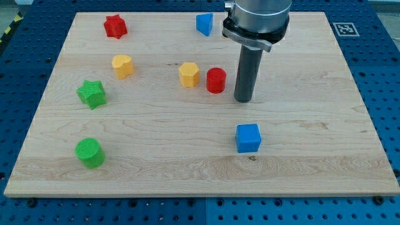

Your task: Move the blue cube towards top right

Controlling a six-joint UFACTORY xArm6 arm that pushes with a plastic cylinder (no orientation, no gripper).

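The blue cube (248,138) sits on the wooden board at the lower middle-right. My tip (244,99) rests on the board a short way above the cube, slightly to its left, and apart from it. The red cylinder (216,80) stands just left of the rod, not touching it.
A yellow hexagonal block (189,74) is left of the red cylinder. A blue triangular block (204,24) is at the top middle. A red star (115,26), a yellow block (123,65), a green star (92,94) and a green cylinder (90,153) stand on the left. The board's edge (200,195) runs along the bottom.
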